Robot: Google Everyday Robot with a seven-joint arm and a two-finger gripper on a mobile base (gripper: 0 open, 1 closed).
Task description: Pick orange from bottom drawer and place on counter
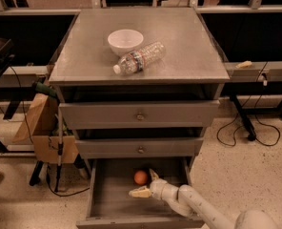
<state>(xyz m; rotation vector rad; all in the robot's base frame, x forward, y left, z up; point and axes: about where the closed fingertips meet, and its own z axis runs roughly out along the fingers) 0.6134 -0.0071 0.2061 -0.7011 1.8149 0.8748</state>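
The orange [140, 177] lies inside the open bottom drawer [107, 205], near its back and middle. My gripper [146, 183] reaches into the drawer from the lower right, and its fingers stand open just right of and below the orange, one finger [139, 192] in front of it and one beside it. The orange rests on the drawer floor and nothing grips it. The counter [188, 46] is the grey top of the cabinet, above the two shut knobbed drawers.
A white bowl [125, 41] and a lying plastic water bottle [139, 57] sit on the counter's left-middle. A cardboard box [41, 128] and cables stand left of the cabinet. Cables lie on the floor at right.
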